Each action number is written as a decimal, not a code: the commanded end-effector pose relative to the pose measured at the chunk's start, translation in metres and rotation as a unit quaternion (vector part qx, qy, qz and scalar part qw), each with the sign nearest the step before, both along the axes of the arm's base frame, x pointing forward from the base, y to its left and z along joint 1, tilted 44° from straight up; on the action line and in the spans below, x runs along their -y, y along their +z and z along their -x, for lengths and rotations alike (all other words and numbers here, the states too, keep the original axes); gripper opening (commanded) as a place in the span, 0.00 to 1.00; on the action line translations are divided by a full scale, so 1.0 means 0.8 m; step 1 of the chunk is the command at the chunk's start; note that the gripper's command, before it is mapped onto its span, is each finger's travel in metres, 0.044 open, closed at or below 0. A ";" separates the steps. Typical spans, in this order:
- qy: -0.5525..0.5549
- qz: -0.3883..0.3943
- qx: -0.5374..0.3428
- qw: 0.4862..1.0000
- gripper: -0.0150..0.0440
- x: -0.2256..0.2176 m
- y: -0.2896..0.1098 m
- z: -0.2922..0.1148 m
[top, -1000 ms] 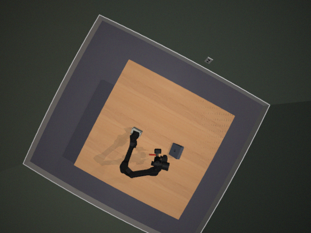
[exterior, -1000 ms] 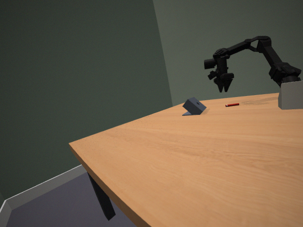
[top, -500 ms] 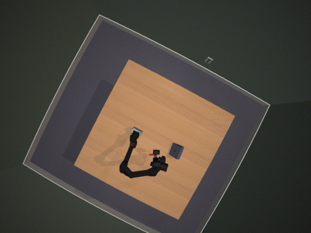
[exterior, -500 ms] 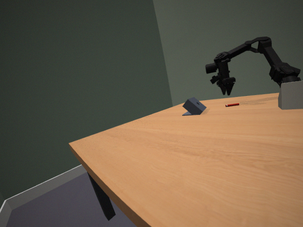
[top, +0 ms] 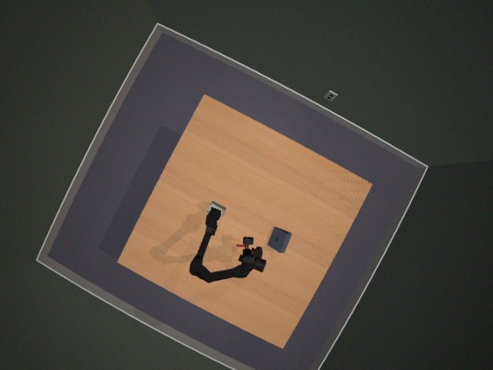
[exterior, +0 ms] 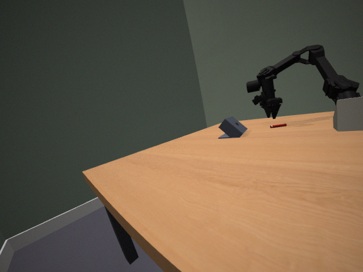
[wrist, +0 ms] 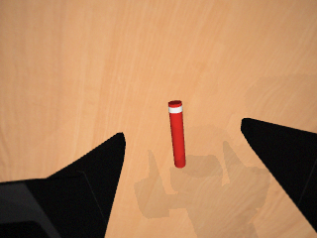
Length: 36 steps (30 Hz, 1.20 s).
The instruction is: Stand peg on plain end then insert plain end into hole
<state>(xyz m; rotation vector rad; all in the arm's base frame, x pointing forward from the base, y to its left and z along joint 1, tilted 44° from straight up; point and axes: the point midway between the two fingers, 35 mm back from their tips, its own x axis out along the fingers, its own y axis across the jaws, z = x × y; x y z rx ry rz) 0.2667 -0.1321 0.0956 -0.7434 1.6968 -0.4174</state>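
exterior view: wooden table [exterior: 234,190], green walls [exterior: 88,73], grey floor [exterior: 73,249].

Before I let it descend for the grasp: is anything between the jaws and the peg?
Nothing visible is. The red peg lies flat on the table, on bare wood, in the gap between the open gripper jaws in the wrist view. The sloped panel sits well off to one side.

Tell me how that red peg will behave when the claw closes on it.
The peg is a smooth round cylinder lying flat on the table, so an off-centre touch would probably roll it. It looks rigid, unlikely to bend. The open claw straddles it, which should help trap it.
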 end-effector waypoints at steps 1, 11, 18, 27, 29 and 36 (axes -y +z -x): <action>0.001 0.003 -0.005 1.000 1.00 0.008 -0.008 0.003; 0.001 0.003 -0.005 1.000 1.00 0.021 -0.022 0.006; 0.001 0.004 -0.005 1.000 1.00 0.031 -0.031 0.009; 0.001 0.005 -0.006 1.000 1.00 0.041 -0.041 0.012; 0.001 0.005 -0.006 1.000 0.91 0.041 -0.041 0.012; 0.001 0.005 -0.006 1.000 0.60 0.041 -0.041 0.012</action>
